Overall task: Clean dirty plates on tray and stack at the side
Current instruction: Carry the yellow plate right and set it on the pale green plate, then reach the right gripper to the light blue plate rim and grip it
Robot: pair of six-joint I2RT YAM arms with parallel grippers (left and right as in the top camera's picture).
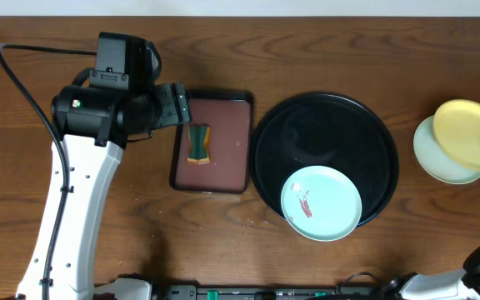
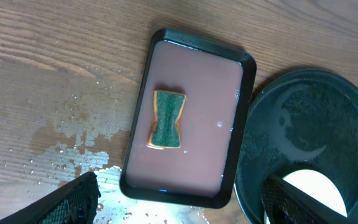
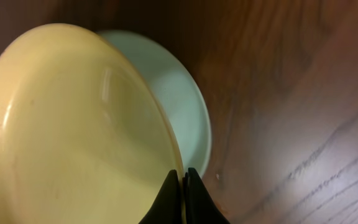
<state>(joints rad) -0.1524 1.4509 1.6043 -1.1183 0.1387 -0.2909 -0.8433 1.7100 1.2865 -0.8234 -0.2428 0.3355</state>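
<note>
There are three plates in all. One pale mint plate point(image 1: 321, 202) with little red smears lies at 6 o'clock on the one round black tray point(image 1: 307, 125). At 3 o'clock from the tray, one yellow plate point(image 1: 471, 132) tilts over a second mint plate point(image 1: 440, 162) on the tabletop point(image 1: 390, 50). The right fingers point(image 3: 173, 193) pinch the yellow rim. The left fingers point(image 2: 73, 199) are spread wide, holding nothing.
</note>
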